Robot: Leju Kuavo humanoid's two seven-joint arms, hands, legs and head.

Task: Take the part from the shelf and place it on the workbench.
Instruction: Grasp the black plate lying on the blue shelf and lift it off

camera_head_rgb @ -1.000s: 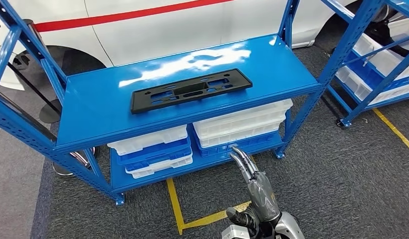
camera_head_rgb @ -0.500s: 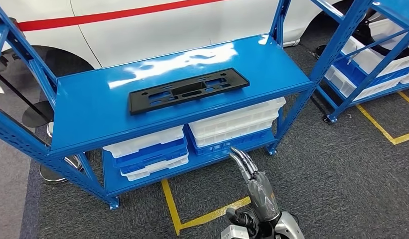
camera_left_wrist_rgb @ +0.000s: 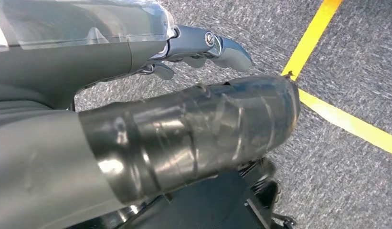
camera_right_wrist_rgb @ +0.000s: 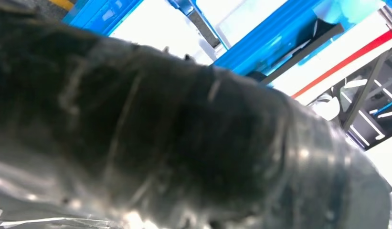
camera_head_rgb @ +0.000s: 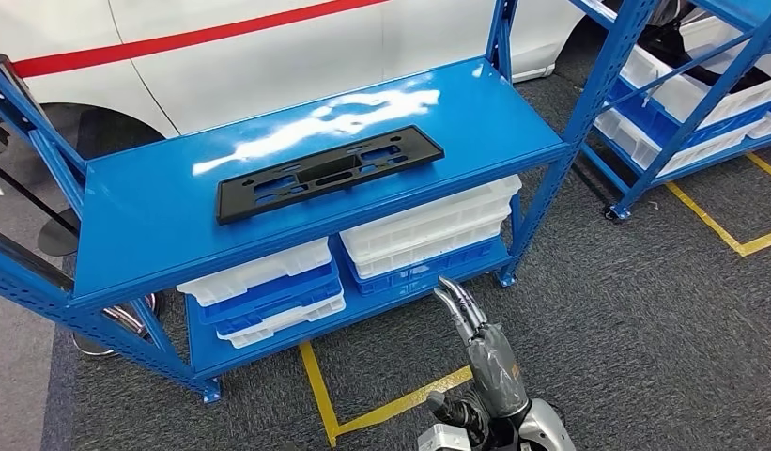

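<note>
Right hand (camera_head_rgb: 480, 348): raised in front of the robot in the head view, over the grey carpet (camera_head_rgb: 644, 310) and short of the shelf. Fingers (camera_head_rgb: 456, 303) straight, lying close together, pointing toward the lower tier. Nothing is in it. Thumb off to the side, clear of the fingers.
Right hand, wrist view: thumb (camera_right_wrist_rgb: 184, 129) is blurred and fills most of the frame; finger position cannot be told from there.
Left hand (camera_left_wrist_rgb: 184, 90): seen in the left wrist view, hanging over the carpet near a yellow floor line (camera_left_wrist_rgb: 337, 119). Thick taped thumb (camera_left_wrist_rgb: 194, 133) in front, a metal fingertip (camera_left_wrist_rgb: 222, 45) behind it, with a gap between. It holds nothing.
Part (camera_head_rgb: 330, 172): long flat black plate with cut-out slots, lying flat on the upper tier of the shelf, roughly centred, long side running along the shelf. Well apart from both hands, touched by neither.
Shelf (camera_head_rgb: 156, 225): blue metal rack, glossy top tier with light glare beside the part.
Lower tier: two stacks of white and blue trays (camera_head_rgb: 264, 291), one left, one right (camera_head_rgb: 424, 230), side by side.
Floor marking: yellow tape corner (camera_head_rgb: 320, 395) on the carpet in front of the shelf, near the right hand.
Behind shelf: white car body (camera_head_rgb: 269, 56) with a red stripe (camera_head_rgb: 175, 39).
Right side: second blue rack (camera_head_rgb: 663, 103) holding white trays.
</note>
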